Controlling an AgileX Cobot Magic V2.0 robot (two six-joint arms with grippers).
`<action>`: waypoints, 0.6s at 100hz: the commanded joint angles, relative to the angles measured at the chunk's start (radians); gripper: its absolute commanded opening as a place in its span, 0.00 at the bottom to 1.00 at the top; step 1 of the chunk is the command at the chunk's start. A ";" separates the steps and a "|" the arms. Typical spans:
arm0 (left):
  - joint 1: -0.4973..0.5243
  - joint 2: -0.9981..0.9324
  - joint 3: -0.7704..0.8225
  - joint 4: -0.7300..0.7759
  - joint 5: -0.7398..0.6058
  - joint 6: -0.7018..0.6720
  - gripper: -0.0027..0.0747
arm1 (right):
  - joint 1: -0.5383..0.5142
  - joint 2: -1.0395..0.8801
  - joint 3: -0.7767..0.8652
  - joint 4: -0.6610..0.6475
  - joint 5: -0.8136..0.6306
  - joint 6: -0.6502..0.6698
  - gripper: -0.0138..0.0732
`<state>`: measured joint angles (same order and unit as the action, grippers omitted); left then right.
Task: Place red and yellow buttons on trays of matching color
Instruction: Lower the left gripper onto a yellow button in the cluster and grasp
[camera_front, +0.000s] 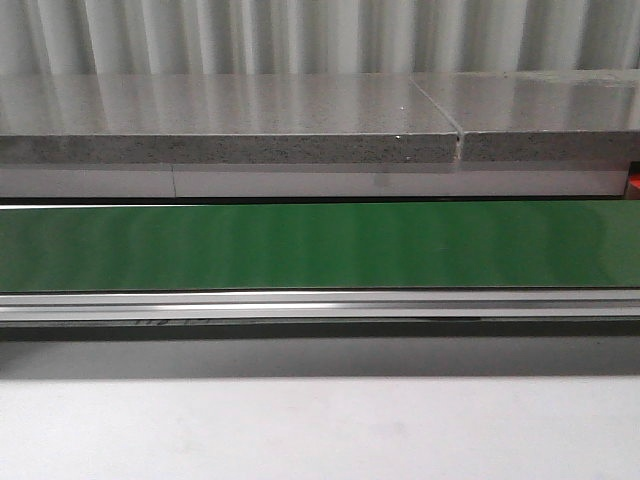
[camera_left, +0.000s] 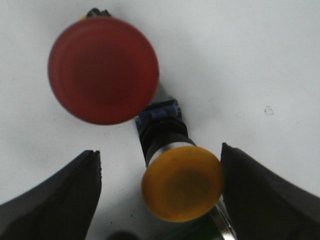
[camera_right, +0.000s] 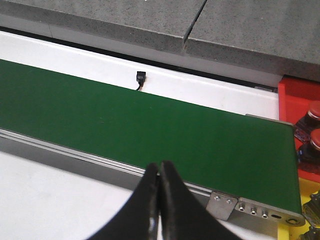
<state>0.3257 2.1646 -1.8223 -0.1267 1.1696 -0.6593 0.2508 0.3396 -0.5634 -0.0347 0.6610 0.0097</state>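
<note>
The left gripper (camera_left: 160, 200) hangs over the white tabletop (camera_left: 260, 60) with its two dark fingers (camera_left: 55, 200) spread wide apart. The yellow button (camera_left: 182, 182) sits in the gap between them, nearer one finger than the other — its domed cap almost touches that finger, while a clear strip of tabletop separates it from the opposite one. Whether the cap actually meets the finger cannot be told. The button lies tilted, its metal collar and black-and-blue body (camera_left: 162, 120) pointing away from the gripper. Just beyond that body lies the red button (camera_left: 103, 70), larger-capped, outside the fingers' span and close beside the yellow one's base; the two look to be touching or nearly so.

The right gripper (camera_right: 160, 200) has its fingers pressed together with nothing between them. It hovers above the near metal rail (camera_right: 100, 160) of the green conveyor belt (camera_right: 125, 120). Past the belt's end, at the edge of the right wrist view, stands the red tray (camera_right: 295, 95) with red buttons (camera_right: 314, 142) in it, and a sliver of the yellow tray (camera_right: 290, 231) shows beside it.

In the front view — belt (camera_front: 320, 245), grey stone slab (camera_front: 230, 125) and tabletop only — neither arm appears.
</note>
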 joint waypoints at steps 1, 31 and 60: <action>-0.001 -0.049 -0.034 -0.024 -0.011 -0.002 0.67 | 0.001 0.009 -0.027 -0.011 -0.068 -0.010 0.08; -0.001 -0.046 -0.041 -0.030 -0.025 -0.002 0.48 | 0.001 0.009 -0.027 -0.011 -0.068 -0.010 0.08; -0.001 -0.052 -0.041 -0.028 -0.036 0.036 0.21 | 0.001 0.009 -0.027 -0.011 -0.068 -0.010 0.08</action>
<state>0.3257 2.1780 -1.8332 -0.1413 1.1505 -0.6445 0.2508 0.3396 -0.5634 -0.0347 0.6610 0.0097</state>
